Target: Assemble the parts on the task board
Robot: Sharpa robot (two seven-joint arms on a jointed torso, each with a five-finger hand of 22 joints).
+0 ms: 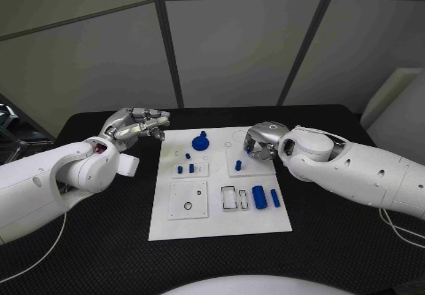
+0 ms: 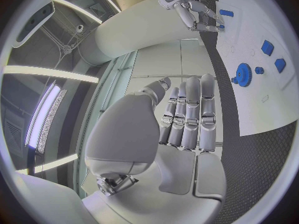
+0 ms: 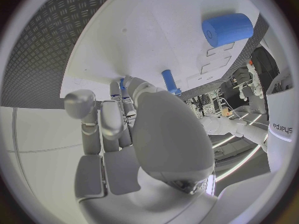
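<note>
The right hand point(image 1: 260, 145) hangs over the board's point(image 1: 222, 224) far right corner, fingers curled down by a small blue peg point(image 1: 237, 165); whether it grips anything, I cannot tell. The left hand point(image 1: 134, 127) waits off the board's left edge, fingers slack and holding nothing. I'd keep the peg upright and lower it slowly.

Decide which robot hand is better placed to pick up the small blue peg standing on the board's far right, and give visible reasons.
The right robot hand: it hovers over the task board beside the peg. The left robot hand is off the board's left edge.
</note>
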